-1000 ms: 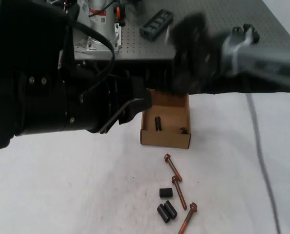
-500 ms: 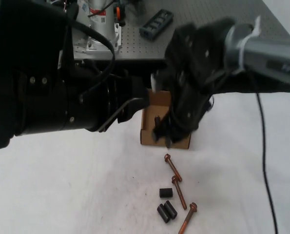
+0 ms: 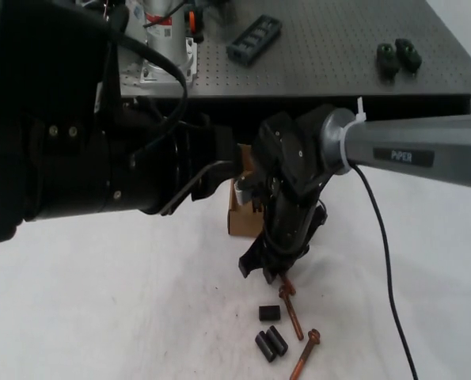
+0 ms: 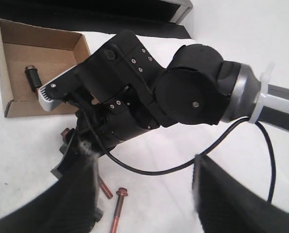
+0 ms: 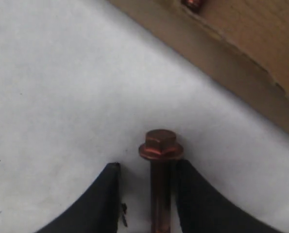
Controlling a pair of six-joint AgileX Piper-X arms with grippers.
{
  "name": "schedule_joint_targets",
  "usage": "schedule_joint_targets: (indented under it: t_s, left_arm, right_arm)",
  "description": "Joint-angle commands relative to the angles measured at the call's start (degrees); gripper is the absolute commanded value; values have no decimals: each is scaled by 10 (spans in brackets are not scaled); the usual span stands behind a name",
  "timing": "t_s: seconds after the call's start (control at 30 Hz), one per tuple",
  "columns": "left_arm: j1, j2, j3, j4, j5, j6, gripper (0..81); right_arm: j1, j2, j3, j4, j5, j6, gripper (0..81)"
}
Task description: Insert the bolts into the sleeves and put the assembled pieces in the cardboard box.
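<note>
My right pincer (image 5: 149, 167), fingers spread, straddles a copper bolt (image 5: 160, 145) on the white cloth (image 5: 47, 97) beside the cardboard box (image 5: 231, 73); its shank runs between my fingers, head toward the box.

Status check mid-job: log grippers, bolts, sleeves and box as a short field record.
right gripper: open, astride a bolt lying on the cloth
left gripper: open, empty
box: holds an assembled piece
loose sleeves: three on the cloth
other loose bolts: two, beside the sleeves
</note>
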Motion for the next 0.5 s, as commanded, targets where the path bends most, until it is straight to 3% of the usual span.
schedule_joint_targets:
  t_s: [0.0,0.07,0.17,0.27,0.47]
  left_arm:
    - [2,-6,-3,6,-6,4,419]
    - [2,-6,-3,10,-5,4,419]
    - [2,-6,-3,31,-3,15,419]
    - [2,-6,-3,74,-2,62,419]
    - [2,-6,-3,112,-2,64,423]
  right_arm:
    - [-1,12,-2,-12,7,6,264]
    - [-1,17,-2,-14,7,6,199]
    - [-1,17,-2,7,6,6,7]
    - [-4,3,-2,28,-10,23,21]
    - [-25,-115,-1,28,-64,70,21]
